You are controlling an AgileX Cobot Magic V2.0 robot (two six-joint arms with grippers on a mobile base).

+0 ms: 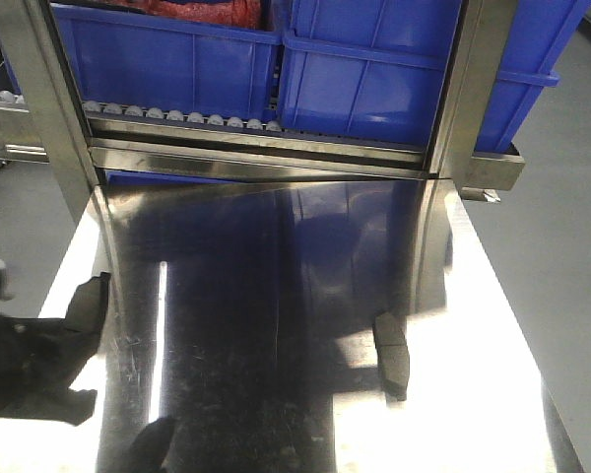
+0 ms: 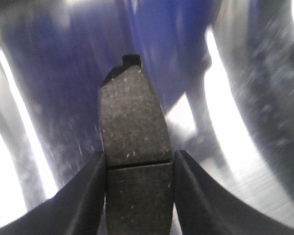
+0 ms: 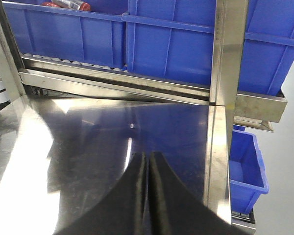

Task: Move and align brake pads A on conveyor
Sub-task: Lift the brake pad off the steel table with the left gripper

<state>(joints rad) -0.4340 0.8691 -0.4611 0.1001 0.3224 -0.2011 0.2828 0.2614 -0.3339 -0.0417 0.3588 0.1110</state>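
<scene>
So, shiny steel table (image 1: 276, 256) fills the frame, blue bins (image 1: 177, 59) on roller rack (image 1: 177, 120) up top, grey floor (image 1: 571, 217) right. Left gripper (image 2: 139, 159) pinches a brake pad (image 2: 132, 117); right gripper (image 3: 148, 159) pressed together.

No text, label, brand or number can be read anywhere.

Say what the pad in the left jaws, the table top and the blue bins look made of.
The brake pad: gritty, matte dark-grey composite, probably friction material; speckled grain, one thin groove.
The table top: polished steel, apparently; mirror-like reflections and fine scratches.
The blue bins: moulded plastic, likely; uniform colour, slightly glossy, ribbed rims.
</scene>
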